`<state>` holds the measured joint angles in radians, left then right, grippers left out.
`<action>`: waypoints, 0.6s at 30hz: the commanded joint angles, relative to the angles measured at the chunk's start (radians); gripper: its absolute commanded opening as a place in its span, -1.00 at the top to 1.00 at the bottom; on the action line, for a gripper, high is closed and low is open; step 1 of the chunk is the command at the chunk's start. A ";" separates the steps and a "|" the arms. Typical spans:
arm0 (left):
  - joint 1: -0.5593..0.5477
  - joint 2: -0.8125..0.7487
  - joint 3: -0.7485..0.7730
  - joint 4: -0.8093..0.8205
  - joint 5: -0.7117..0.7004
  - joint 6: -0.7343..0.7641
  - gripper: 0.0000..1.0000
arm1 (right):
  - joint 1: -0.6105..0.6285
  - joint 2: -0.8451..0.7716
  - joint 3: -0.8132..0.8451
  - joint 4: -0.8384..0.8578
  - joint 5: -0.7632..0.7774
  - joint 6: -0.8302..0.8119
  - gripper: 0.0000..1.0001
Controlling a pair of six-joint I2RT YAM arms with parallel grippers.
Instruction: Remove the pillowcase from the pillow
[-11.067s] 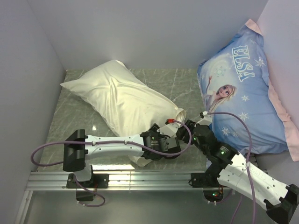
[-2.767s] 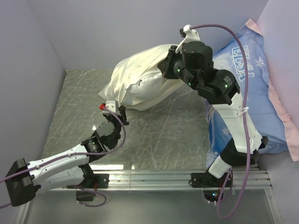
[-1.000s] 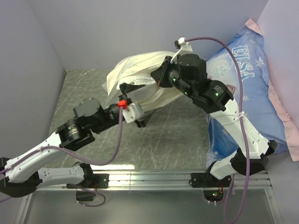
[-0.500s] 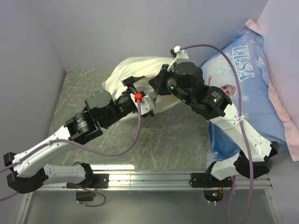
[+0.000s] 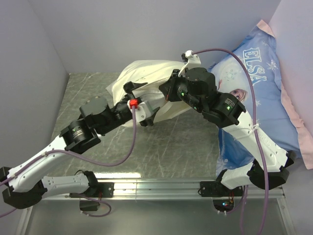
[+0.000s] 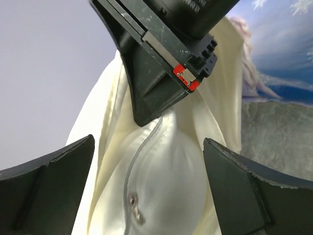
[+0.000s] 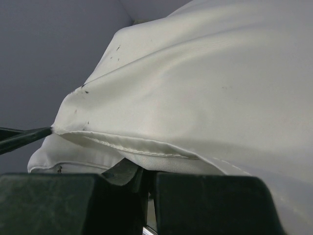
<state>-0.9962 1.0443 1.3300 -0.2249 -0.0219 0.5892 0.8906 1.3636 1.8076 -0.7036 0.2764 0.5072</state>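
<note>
Black fingers (image 7: 210,205) of the right gripper (image 7: 149,192) are clamped shut on the hem of the cream pillowcase (image 7: 205,88). The fabric runs away from them in one smooth satiny sheet.

Left gripper (image 6: 146,196) is spread to full width and has hold of nothing. Its fingers (image 6: 46,188) stand either side of the pillow (image 6: 168,176); can't tell if either one touches it.

Left wrist view: the white pillow bulges out of the case's open mouth, zipper (image 6: 132,200) facing the camera, cream fabric hanging down both sides. The right gripper's black finger comes down from above onto the fabric at the top of the bulge.

Top view: the bundle is up off the grey-green marble table (image 5: 88,98), hanging from the right gripper over the back half, about mid-width. The left arm reaches in from the lower left, jaws straddling the bundle's lower side. Blue ELSA pillow (image 5: 254,98) leans in the right corner, behind the right arm.
</note>
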 commanded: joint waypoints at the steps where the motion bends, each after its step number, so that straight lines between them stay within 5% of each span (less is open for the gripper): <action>1: -0.005 -0.061 0.003 0.084 0.075 -0.032 -0.99 | 0.002 -0.026 0.024 0.090 0.027 -0.018 1.00; 12: -0.030 0.062 0.124 -0.136 0.151 -0.054 -0.71 | 0.002 -0.015 0.058 0.089 0.029 -0.024 1.00; 18: -0.030 0.088 0.104 -0.094 0.032 -0.057 -0.82 | 0.004 -0.029 0.047 0.087 0.026 -0.022 1.00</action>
<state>-1.0218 1.1381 1.4288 -0.3576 0.0879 0.5529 0.8906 1.3640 1.8088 -0.7036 0.2771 0.5034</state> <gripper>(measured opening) 0.885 0.046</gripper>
